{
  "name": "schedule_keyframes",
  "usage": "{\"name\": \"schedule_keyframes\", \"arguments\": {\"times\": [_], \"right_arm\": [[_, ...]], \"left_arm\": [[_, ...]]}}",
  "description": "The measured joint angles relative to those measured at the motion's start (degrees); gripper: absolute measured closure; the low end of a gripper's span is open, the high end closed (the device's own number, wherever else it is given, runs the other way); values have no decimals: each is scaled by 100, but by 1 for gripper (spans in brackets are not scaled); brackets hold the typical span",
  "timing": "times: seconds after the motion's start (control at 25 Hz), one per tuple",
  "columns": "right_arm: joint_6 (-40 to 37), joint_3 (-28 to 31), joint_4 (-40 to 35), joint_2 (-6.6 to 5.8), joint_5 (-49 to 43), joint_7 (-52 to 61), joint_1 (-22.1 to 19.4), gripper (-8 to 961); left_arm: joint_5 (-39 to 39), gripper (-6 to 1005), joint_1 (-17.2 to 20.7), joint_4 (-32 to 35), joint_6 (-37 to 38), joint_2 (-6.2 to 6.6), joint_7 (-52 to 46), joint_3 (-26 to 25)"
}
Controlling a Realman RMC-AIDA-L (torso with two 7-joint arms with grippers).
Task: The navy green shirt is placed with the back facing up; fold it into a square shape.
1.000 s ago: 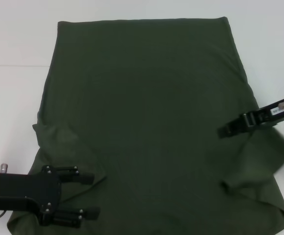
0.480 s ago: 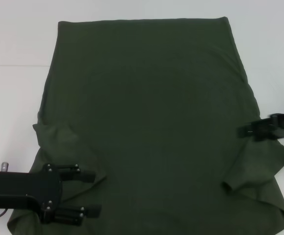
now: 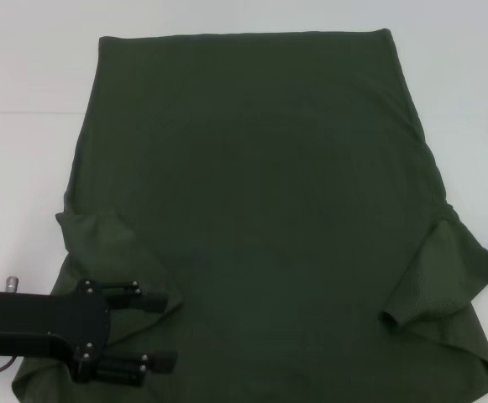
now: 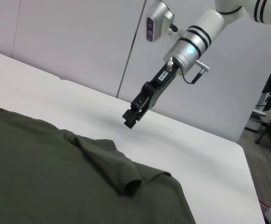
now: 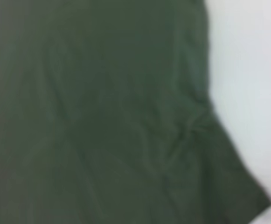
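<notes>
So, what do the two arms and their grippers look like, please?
The left gripper is matte black: a boxy body, two slim jaws with small silver screws. The right gripper is black too, on a glossy white arm with black rings, a glowing blue-green light and a thin cable loop.

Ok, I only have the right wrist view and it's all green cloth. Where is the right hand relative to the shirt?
Observer: The right hand hangs in the air over the bare white table, off the navy green shirt, carrying nothing.
Operator: And the sleeve on that side?
Observer: The right sleeve lies turned inward, its cuff resting on the shirt's body.
Operator: Left hand?
Observer: The left hand is open over the left sleeve, at the shirt's near corner.
</notes>
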Motion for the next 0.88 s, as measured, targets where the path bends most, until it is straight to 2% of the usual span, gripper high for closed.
{"name": "schedule_keyframes", "arguments": {"times": [0.4,0.88], "right_arm": [[211,-113,29,54,-594,139,213,252],[587,-405,178,166,-641,172,216,252]], "left_arm": [[7,157,-2,-1,15,8,0,0],[26,157,-2,-1,15,-9,0,0]]}}
